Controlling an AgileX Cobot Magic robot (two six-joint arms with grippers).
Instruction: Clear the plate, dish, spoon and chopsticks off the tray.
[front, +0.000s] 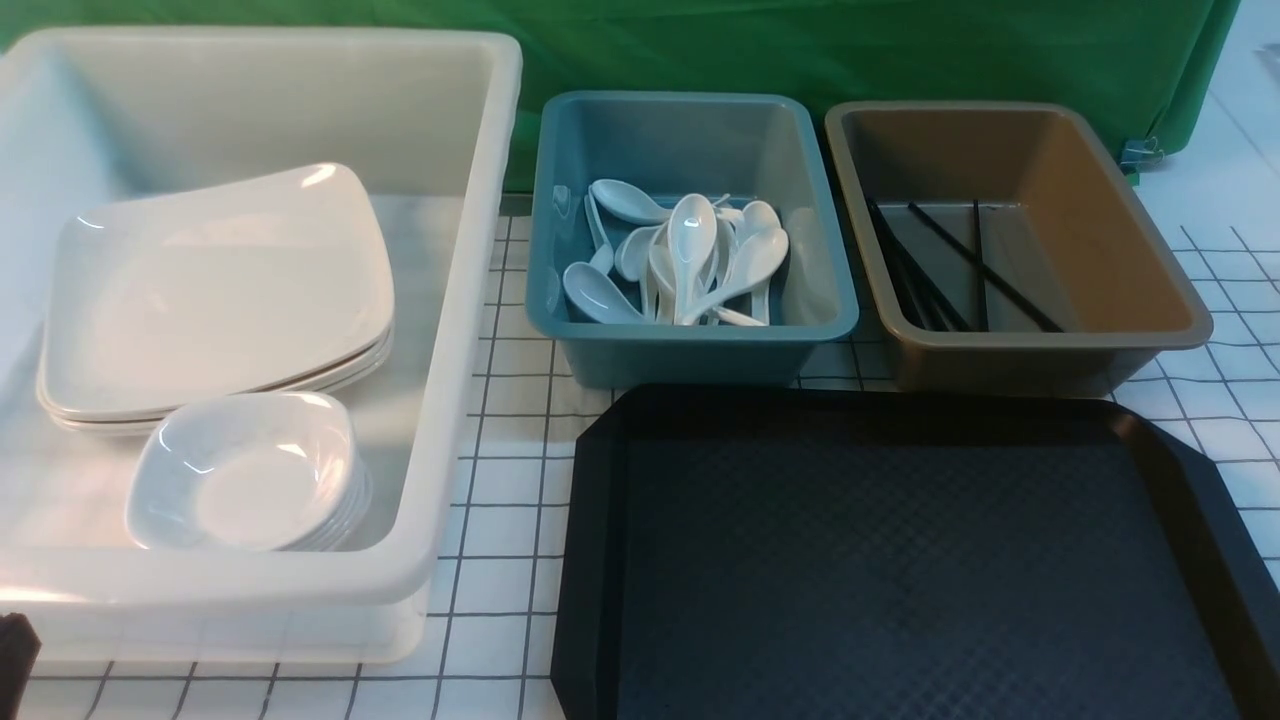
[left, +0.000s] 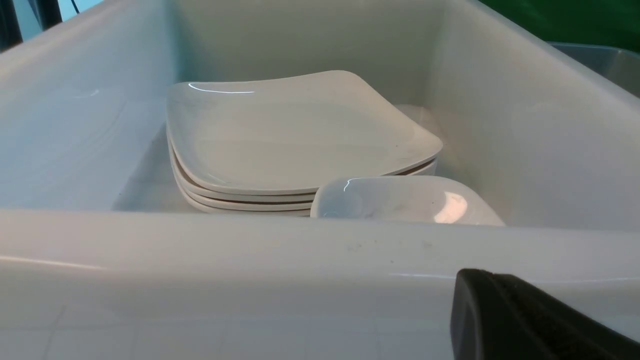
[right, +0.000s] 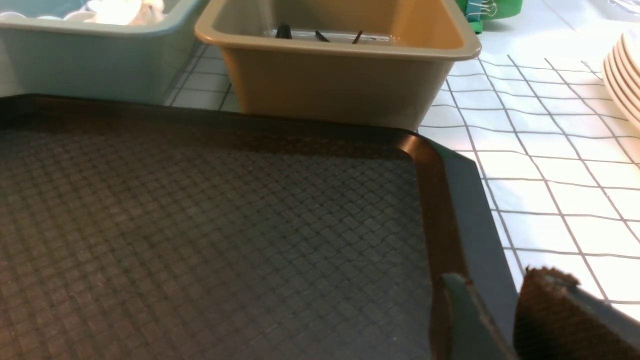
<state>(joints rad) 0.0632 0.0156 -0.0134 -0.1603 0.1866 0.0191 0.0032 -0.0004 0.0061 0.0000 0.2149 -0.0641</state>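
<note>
1. The tray (front: 900, 560) shows bare in the front view: no plate, dish, spoon or chopsticks on its visible surface, so the clearing looks done
2. The plate (front: 215, 290) tops a stack in the white tub (front: 470, 300), with small dishes (front: 245, 470) in front; the spoons (front: 690, 260) lie piled in the blue tub (front: 840, 300), the chopsticks (front: 950, 270) in the brown tub (front: 1190, 320)
3. Left gripper (left: 530, 320) sits closed and empty just outside the white tub's near wall; a careless lift could knock that rim
4. Right gripper (right: 505, 320) stands partly open, holding nothing, over the tray's corner; dropping lower could catch the raised edge and shift the tray
5. Only the right wrist view shows another plate stack (right: 622, 75) off to the side; the front view misses it
6. Only the left wrist view shows clearly that four plates are stacked
</note>
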